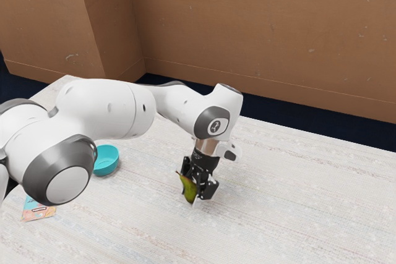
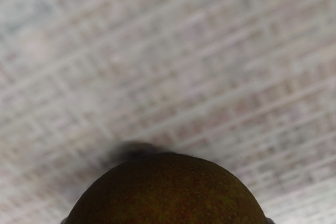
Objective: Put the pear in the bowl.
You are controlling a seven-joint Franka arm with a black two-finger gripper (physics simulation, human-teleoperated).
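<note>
And here the 2 fingers (image 1: 209, 189) clamp the pear (image 1: 188, 188) from both sides, well apart from the bowl (image 1: 106, 169), toward the exterior view's right; the bowl sits upright on the surface (image 1: 278, 208)!

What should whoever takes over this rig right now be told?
Pincer: closed on the pear, low over the table; whether the pear is clear of the surface, I can't tell.
Bowl: upright on the table, toward the exterior view's left from the pear, partly behind the arm. A printed packet lies nearby, also partly hidden.
Done: pear gripped.
Left: lift if needed, carry it over the bowl, lower, release, back off.
</note>
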